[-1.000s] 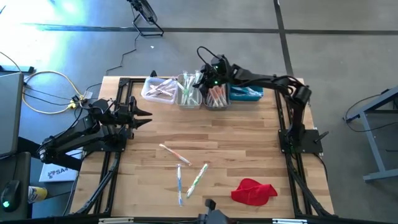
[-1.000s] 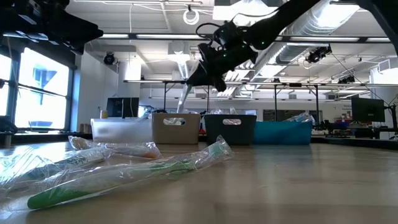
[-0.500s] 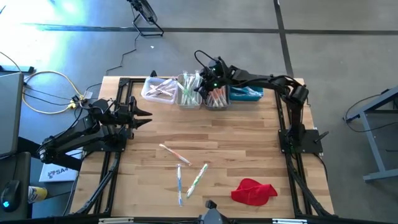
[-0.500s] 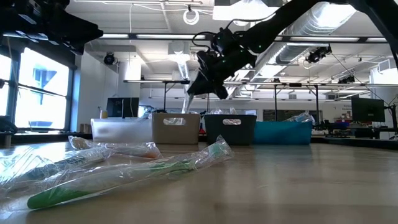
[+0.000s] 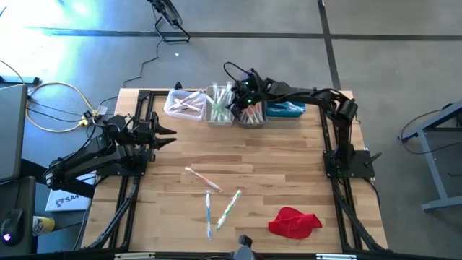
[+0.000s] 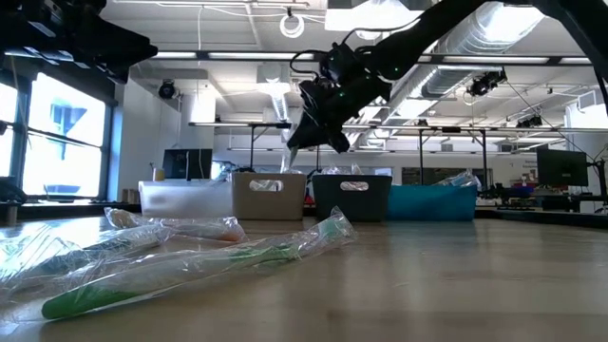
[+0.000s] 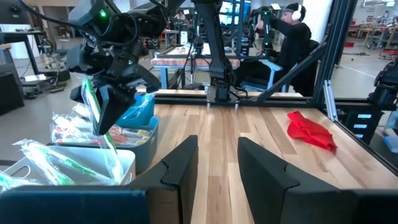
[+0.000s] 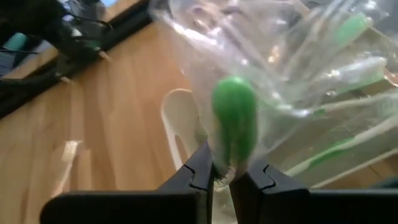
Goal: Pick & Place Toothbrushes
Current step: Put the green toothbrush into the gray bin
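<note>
The right gripper (image 8: 222, 176) is clamped narrowly on a green-handled toothbrush in a crinkled clear wrapper (image 8: 235, 121), which hangs from its jaws above the row of small bins at the far edge of the light wooden tabletop (image 5: 274, 159). In the high view this gripper (image 5: 235, 105) sits over the beige rectangular bin (image 5: 219, 107) that already holds several green-handled wrapped brushes, with the grey bin (image 5: 250, 115) just beside it, the white bin (image 5: 184, 102) at the row's left end and the blue bin (image 5: 286, 109) at its right end. The step in hand looks like the placing: the brush is carried and poised over its matching bin, not yet let go. The next move seems to call for lowering a little so the dangling wrapper clears the bin's rim, then parting the jaws. Three more wrapped toothbrushes (image 5: 216, 202) lie near the middle of the tabletop, well apart from the bins, with a crumpled red cloth (image 5: 294, 222) toward the near right corner. The left gripper (image 7: 217, 165) waits at the left edge, its fingers partly open and empty.
</note>
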Robot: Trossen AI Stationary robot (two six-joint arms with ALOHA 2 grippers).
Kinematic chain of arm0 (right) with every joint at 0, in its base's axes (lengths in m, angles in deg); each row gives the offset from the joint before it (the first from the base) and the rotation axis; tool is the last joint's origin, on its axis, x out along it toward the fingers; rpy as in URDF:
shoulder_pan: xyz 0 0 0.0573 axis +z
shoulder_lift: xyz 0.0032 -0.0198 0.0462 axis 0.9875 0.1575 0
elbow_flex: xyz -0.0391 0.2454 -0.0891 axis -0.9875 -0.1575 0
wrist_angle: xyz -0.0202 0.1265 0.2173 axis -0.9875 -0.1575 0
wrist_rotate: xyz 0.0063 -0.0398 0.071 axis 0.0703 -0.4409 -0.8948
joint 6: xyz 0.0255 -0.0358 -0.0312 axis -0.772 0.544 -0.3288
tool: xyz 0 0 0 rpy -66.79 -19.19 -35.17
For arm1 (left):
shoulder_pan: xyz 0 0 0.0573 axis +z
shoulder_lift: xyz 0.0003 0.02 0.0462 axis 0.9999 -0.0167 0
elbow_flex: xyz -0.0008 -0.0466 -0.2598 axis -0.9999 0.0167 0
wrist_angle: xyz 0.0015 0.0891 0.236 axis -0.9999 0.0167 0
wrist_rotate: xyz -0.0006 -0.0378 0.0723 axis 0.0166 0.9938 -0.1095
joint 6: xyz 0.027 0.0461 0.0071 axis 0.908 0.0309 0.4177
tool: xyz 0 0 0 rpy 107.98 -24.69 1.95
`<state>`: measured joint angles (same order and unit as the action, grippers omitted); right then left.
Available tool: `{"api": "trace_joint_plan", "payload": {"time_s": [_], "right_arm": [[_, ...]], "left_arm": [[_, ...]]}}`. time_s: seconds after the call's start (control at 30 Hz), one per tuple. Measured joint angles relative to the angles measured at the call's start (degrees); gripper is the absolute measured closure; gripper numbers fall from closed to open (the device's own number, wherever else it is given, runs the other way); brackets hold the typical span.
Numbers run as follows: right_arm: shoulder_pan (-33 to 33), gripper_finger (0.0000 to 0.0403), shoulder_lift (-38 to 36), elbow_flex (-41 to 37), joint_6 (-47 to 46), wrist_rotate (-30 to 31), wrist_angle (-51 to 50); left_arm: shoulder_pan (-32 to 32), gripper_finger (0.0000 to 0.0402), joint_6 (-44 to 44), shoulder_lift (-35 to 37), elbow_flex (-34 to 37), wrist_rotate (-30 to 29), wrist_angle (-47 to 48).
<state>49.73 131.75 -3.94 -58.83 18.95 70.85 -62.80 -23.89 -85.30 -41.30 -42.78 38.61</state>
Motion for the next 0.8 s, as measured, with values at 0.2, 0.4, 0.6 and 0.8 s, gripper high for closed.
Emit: {"api": "trace_joint_plan", "payload": {"time_s": [0.2,0.4,0.6,0.8], "right_arm": [[1.2,0.0338,0.0,0.0,1.6,7.1,-0.4],[1.5,0.0271,0.0,0.0,1.9,9.1,-0.3],[1.1,0.0237,0.0,0.0,2.7,11.4,2.5],[0.7,0.0254,0.0,0.0,3.4,11.7,9.4]], "left_arm": [[0.0,0.0290,-1.2,0.0,0.0,0.0,0.0],[0.0,0.0290,-1.3,0.0,0.0,0.0,0.1],[0.0,0.0290,-1.5,0.0,0.0,0.0,0.2],[0.0,0.0290,-1.5,0.0,0.0,0.0,0.2]]}}
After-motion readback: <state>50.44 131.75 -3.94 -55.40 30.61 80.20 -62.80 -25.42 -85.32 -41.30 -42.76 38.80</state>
